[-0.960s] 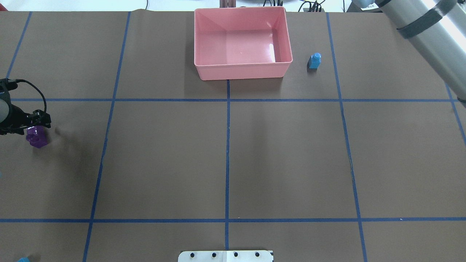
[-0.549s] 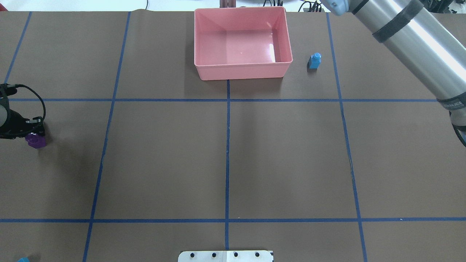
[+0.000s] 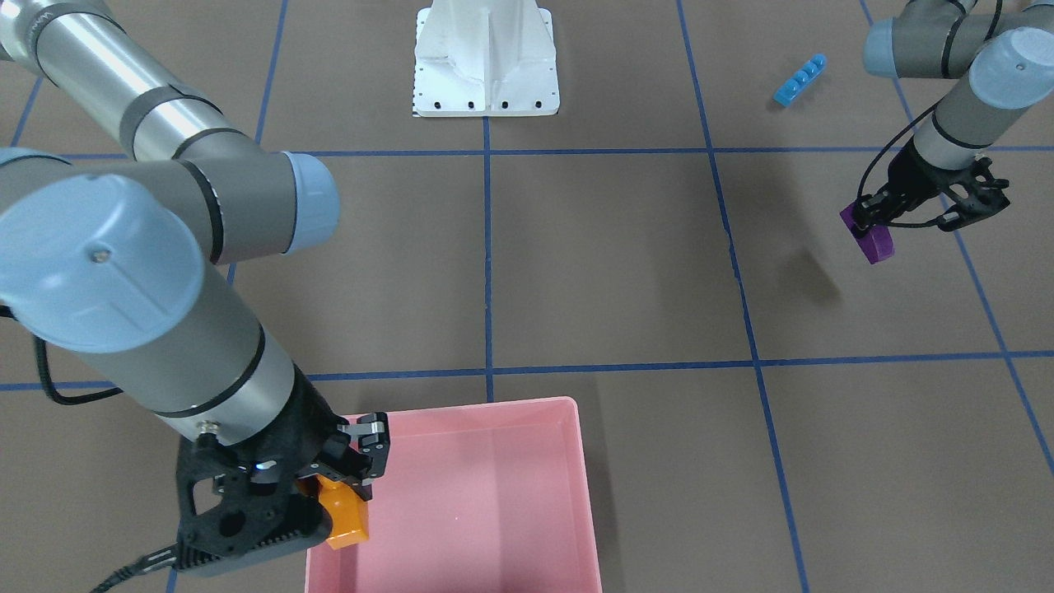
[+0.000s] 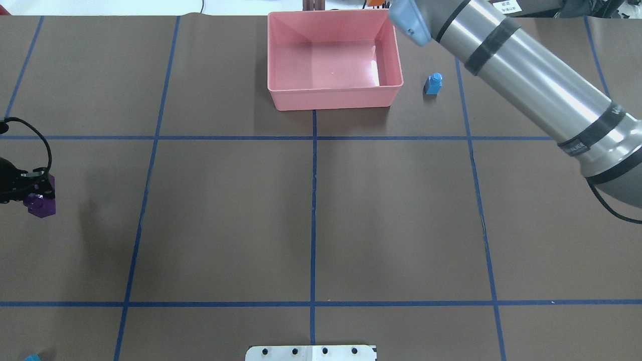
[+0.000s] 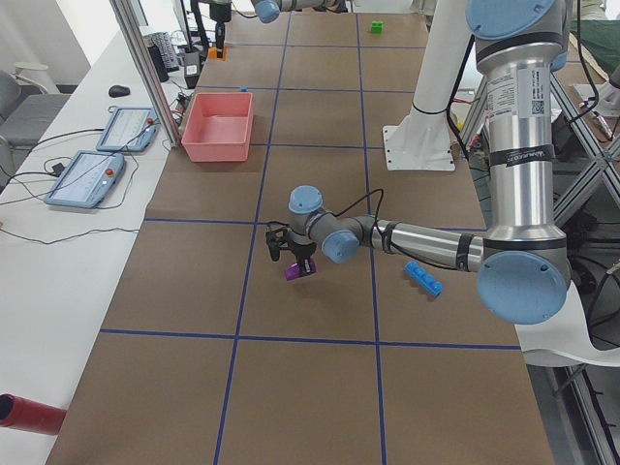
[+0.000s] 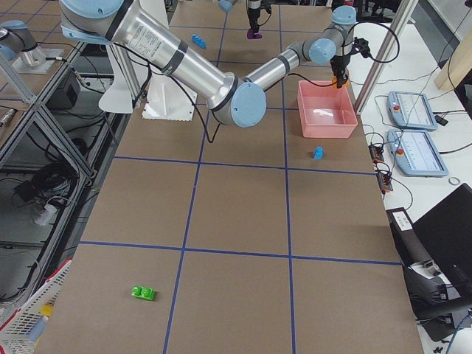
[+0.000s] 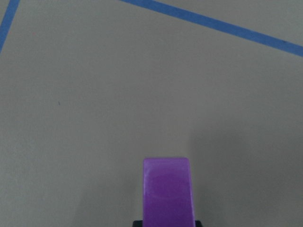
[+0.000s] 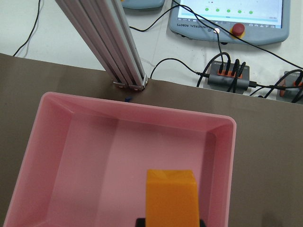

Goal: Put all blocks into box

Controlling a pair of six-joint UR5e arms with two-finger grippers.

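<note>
- Right gripper (image 3: 350,490), clenched on the glossy orange plastic toy brick (image 8: 171,196), has swung in with its silver arm (image 4: 526,65) from the right edge of the table (image 4: 225,215) within the last second. It now hangs over the box, so we judge a release comes next.
- Left gripper (image 3: 865,221), clamped on the glossy purple plastic brick (image 3: 871,241), has drifted slightly toward the table's left edge, well apart from the box. The brick's shadow lies apart from it, so we judge it lifted and its carry barely begun.
- The shallow pink plastic box (image 4: 331,99) has not moved, and we see no brick lying in it.
- The long blue four-stud plastic brick (image 3: 800,79) lies flat on the robot's left side of the table, its long axis slanting.
- The orange brick hangs above the box's interior, close to the wall on the robot's right. Its long axis runs down out of the fingers toward the box floor.
- The purple brick likewise points its long axis down and away from the fingers, slightly tilted, off the table.
- The green two-stud plastic brick (image 6: 144,293) lies well apart from the box; the small blue one-stud plastic brick (image 4: 434,83) stands upright just beside it.
</note>
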